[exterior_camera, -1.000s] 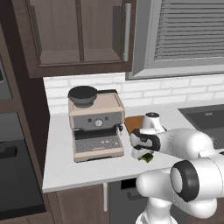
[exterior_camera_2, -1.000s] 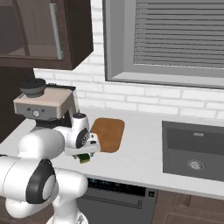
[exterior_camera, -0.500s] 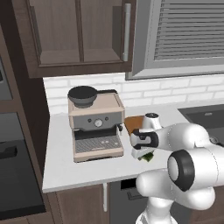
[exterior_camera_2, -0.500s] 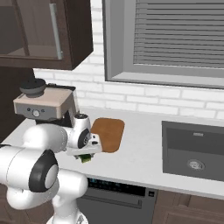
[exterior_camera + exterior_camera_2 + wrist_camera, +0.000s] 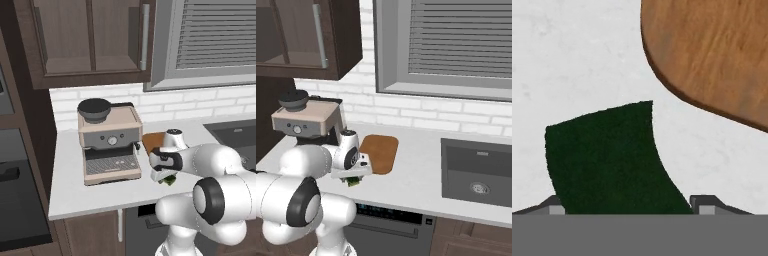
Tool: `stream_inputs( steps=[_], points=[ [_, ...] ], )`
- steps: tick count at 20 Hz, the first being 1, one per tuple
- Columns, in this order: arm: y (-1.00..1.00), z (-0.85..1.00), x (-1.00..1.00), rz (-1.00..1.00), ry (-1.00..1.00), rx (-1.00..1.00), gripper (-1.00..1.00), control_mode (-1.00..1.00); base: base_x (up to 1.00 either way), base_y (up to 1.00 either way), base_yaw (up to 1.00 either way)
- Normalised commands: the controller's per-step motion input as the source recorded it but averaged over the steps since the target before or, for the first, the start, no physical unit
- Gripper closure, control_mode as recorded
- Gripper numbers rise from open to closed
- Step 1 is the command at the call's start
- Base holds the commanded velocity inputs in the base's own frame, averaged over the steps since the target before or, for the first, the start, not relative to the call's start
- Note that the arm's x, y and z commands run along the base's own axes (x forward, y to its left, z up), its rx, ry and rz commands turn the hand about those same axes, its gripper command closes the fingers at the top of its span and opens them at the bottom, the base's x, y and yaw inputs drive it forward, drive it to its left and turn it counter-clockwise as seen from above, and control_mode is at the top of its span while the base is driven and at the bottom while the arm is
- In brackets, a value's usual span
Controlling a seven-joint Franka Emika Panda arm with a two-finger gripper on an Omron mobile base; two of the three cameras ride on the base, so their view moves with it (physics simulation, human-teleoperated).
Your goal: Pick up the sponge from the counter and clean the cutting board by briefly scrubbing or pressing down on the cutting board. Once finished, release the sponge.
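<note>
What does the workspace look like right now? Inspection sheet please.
Surface: counter, light grey, smooth.
Job's things: sponge, dark green, held between the gripper's fingers beside the board, apart from it; board is bare.
Clutter: coffee machine left of the board.
Grippers: gripper low over the sponge, a finger at each side, holding it.
Cables: nothing seen.
Surroundings: sink, brick wall, window blinds, dark cabinets.

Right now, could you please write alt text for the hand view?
A dark green sponge is held over a pale counter between the two fingertips of the gripper. A wooden cutting board sits apart from it at the upper right.
</note>
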Motion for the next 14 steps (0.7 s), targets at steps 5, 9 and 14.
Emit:
stream_inputs(
  steps=[5,9,14],
  points=[
    [0.00,0.22,0.14,0.00,0.02,0.00,1.00,-1.00,0.00,0.00,0.00],
    [-0.04,0.34,0.56,0.00,0.09,0.00,1.00,-1.00,0.00,0.00,0.00],
    [-0.05,0.22,0.40,0.00,0.06,0.02,1.00,-1.00,0.00,0.00,0.00]
  ],
)
